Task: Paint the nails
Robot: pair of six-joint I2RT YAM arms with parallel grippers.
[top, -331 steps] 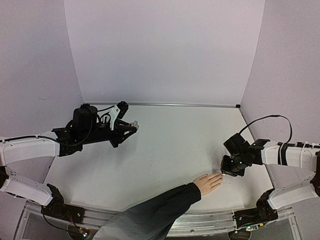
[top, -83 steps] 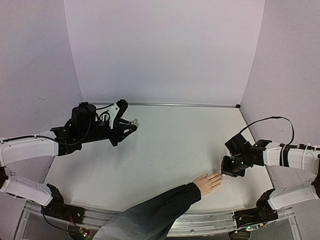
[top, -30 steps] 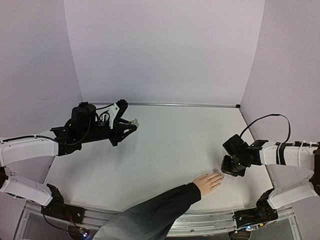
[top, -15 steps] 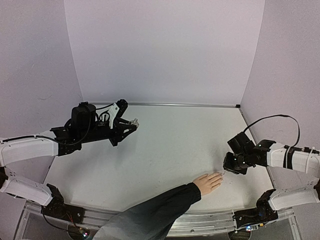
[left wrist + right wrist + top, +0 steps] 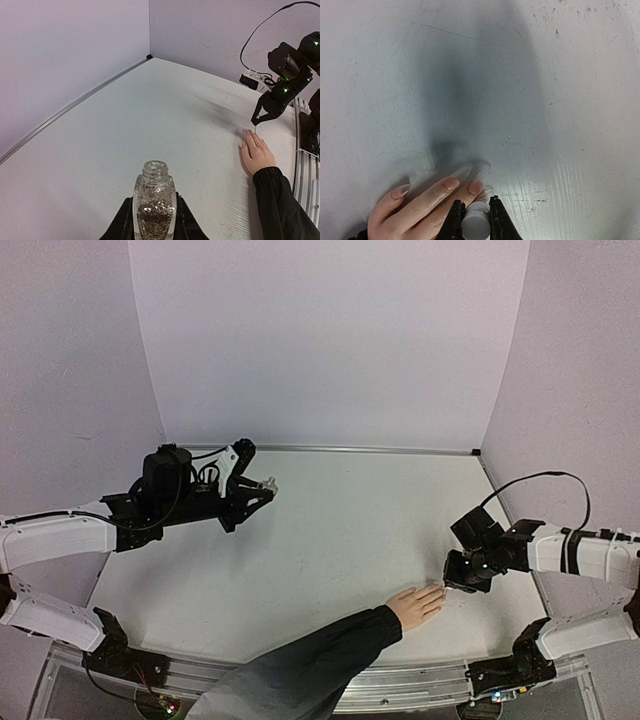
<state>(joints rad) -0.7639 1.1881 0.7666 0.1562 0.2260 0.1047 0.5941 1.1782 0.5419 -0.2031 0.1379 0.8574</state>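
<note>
Left jaws clamped on the open glass bottle (image 5: 154, 210), held well left of the hand (image 5: 417, 604). Right jaws pinch a white brush cap (image 5: 475, 225) right over its nails (image 5: 451, 183), fingers flat on the desk (image 5: 340, 530). I'd go slow with light strokes.

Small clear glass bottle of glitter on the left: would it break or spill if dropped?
Probably fragile: the small clear glass bottle looks thick-walled but is glass. Likely to spill: its neck is uncapped. Its squarish sides probably resist rolling.

Left arm (image 5: 60, 540) stretched inward and raised, jaws clamped shut, right arm (image 5: 600, 552) reaching inward low, jaws clamped shut
</note>
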